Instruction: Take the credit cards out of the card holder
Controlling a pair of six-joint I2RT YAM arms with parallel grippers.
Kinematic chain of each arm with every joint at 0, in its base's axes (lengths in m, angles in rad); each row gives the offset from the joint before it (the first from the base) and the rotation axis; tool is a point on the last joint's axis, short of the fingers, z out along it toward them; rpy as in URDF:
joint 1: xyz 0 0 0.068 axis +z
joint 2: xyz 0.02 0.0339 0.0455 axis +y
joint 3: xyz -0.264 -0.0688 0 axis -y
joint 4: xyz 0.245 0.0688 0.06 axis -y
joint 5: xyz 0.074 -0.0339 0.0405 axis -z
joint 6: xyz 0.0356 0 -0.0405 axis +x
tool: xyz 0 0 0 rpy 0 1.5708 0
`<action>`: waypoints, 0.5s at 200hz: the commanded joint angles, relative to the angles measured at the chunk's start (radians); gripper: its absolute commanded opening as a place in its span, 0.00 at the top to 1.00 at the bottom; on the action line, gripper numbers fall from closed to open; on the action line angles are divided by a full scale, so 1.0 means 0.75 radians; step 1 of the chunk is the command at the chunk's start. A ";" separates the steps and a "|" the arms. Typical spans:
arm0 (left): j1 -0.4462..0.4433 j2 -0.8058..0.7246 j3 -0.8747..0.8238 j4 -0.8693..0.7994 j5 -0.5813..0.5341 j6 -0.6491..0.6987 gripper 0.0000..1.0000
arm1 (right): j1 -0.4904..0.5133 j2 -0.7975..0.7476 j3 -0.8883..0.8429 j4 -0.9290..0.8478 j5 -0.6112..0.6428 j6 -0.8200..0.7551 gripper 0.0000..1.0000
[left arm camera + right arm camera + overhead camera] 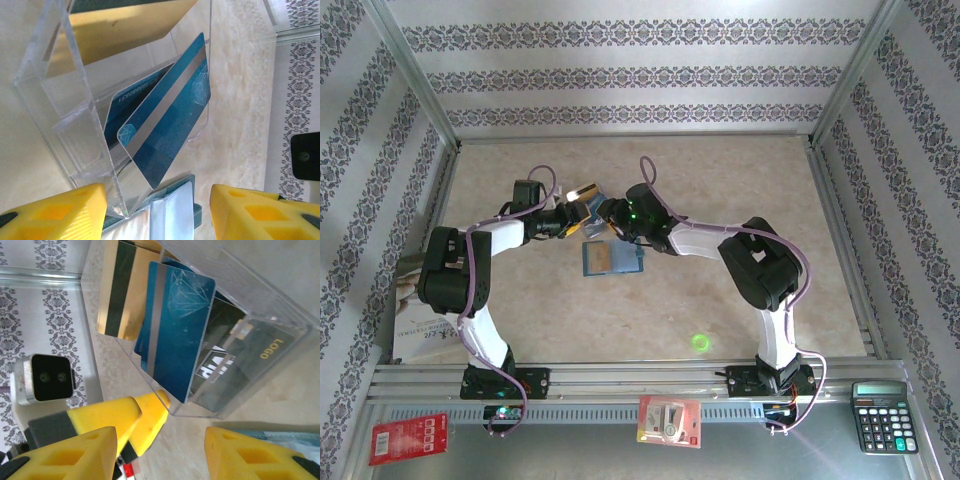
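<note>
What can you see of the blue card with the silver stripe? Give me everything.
The blue card is a thin, glossy teal-blue plastic rectangle with rounded corners. It has a silver-grey stripe along its length and a faint white diamond line drawing near one end. It stands on edge, tilted, inside a clear plastic box, leaning in front of a second blue card with printed digits. A gold card with a dark stripe stands beside them. Only the box and possibly that second card seem to touch it.
</note>
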 commanded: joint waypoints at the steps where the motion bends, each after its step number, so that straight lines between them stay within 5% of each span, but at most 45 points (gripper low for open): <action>1: -0.025 0.027 -0.020 0.105 0.047 -0.041 0.44 | 0.011 0.031 0.076 -0.094 0.094 -0.051 0.51; 100: -0.040 0.013 -0.037 0.101 -0.004 -0.046 0.47 | -0.006 0.169 0.350 -0.418 0.136 -0.216 0.51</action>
